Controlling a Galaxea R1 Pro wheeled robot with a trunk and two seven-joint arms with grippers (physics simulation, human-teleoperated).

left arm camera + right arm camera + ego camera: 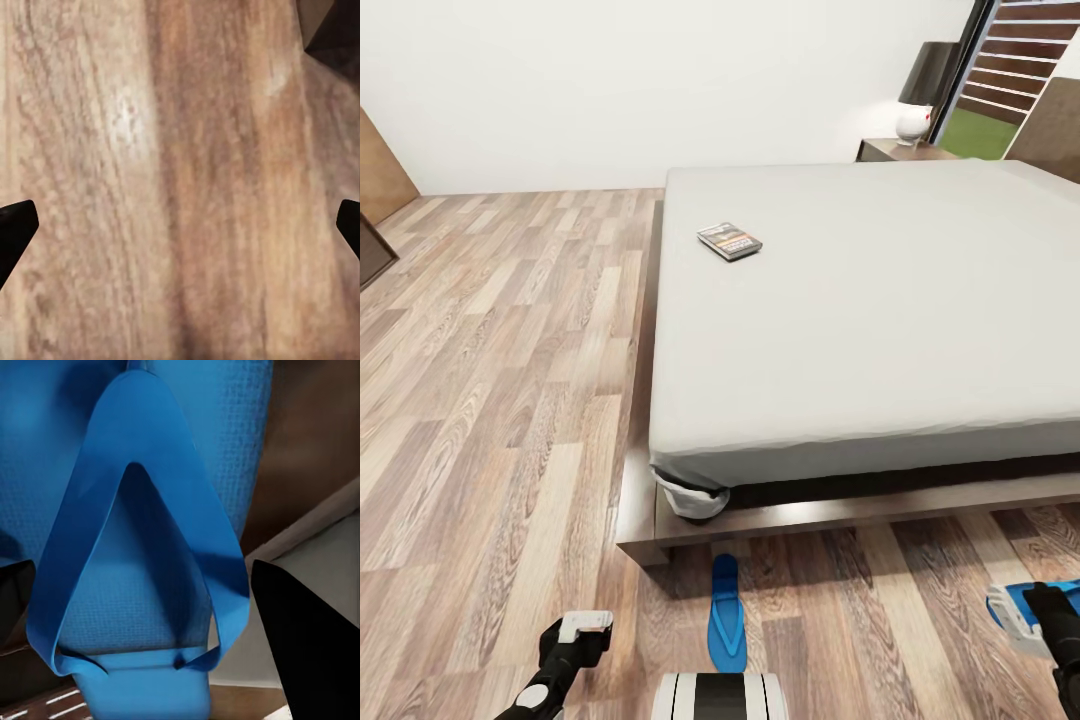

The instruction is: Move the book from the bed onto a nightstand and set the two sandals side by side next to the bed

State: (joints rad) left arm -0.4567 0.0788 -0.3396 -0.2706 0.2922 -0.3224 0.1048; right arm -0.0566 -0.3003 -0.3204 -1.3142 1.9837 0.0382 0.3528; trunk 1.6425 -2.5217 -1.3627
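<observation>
We see one bed (pixel 880 300), a pale grey mattress on a dark wooden frame, taking up the right and middle of the head view. It carries a single thing: one book (pixel 729 240), lying flat on the mattress toward its far left part, well in from the edge. Past the far right corner of the bed stands one nightstand (pixel 890 150), and on it rests one lamp (pixel 920 95) with a dark shade and a white rounded base.

We count two sandals. The first sandal (pixel 727 612) lies flat on the wood floor (pixel 490 400) just near of the bed's near left corner, pointing away from the frame, apart from both arms. The second sandal (pixel 142 555) is up at the right gripper (pixel 1050 615) at the near right edge of the head view; in the right wrist view its blue strap and sole sit close between the dark fingers (pixel 307 645), and we judge that claw to be clamped on it.

The left gripper (pixel 582 632) hangs low at the near left, over bare floor (pixel 180 180). In the left wrist view its fingertips (pixel 15 225) stand far apart at the two sides with nothing between them, so we read it as released.
</observation>
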